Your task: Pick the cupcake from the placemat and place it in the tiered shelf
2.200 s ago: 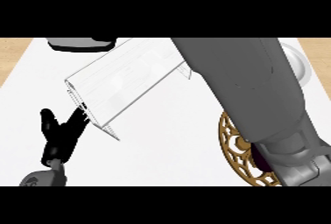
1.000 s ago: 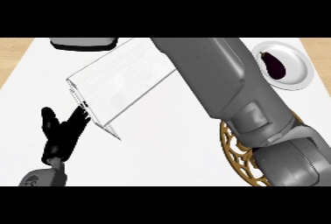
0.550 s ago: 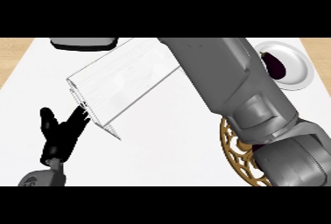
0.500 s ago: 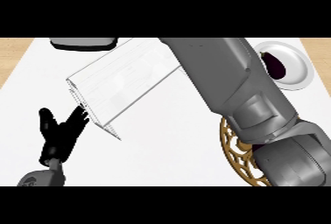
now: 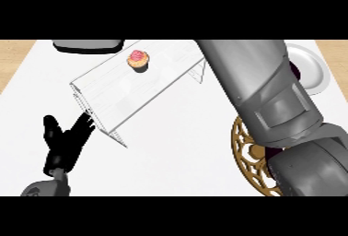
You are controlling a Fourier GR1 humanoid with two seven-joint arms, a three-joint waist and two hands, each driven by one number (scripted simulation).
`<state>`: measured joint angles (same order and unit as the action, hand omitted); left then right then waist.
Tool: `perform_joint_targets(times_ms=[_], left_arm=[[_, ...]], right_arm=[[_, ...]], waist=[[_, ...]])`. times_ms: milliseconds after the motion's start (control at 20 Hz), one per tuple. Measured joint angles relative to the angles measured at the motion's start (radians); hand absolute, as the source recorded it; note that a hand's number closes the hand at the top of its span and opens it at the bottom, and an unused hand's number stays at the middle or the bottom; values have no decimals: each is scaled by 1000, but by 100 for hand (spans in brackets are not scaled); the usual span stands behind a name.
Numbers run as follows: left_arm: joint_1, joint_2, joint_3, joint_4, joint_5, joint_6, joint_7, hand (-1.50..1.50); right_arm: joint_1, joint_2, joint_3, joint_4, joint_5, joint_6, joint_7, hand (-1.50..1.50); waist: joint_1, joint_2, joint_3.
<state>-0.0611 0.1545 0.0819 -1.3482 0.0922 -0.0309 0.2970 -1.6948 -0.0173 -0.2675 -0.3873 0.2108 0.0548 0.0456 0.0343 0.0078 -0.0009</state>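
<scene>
On the tiered shelf [image 5: 129, 94]: cupcake [image 5: 138, 60], upright. Lower left: left hand [image 5: 65, 143], fingers spread, resting. Right hand hidden (only the forearm visible).

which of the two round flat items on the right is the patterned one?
The gold openwork round placemat at lower right, partly under the grey right forearm. The plain white round plate at upper right has no pattern.
</scene>
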Motion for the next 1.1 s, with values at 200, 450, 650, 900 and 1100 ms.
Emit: perform_joint_targets(times_ms=[200,450,650,900,1100], left_arm=[[8,0,2,-3,-3,-1,-14,0],[-3,7,7,-3,3,-7,-2,0],[-5,-2,-1,2,-5,-2,-8,0],[-8,4,6,7,2,-15,-12,0],[-24,-9,-1,6,-4,0,3,0]], right_arm=[[-8,-23,-67,8,-52,-59,14,-150],[-22,-95,-98,24,-53,-151,37,-150],[-5,-185,-141,43,-72,-186,49,-150],[27,-306,-194,80,-107,-149,51,-150],[71,-389,-215,106,-127,-52,27,-150]], waist=[[1,2,0],[0,4,0],[0,6,0],[9,11,0],[12,13,1]])
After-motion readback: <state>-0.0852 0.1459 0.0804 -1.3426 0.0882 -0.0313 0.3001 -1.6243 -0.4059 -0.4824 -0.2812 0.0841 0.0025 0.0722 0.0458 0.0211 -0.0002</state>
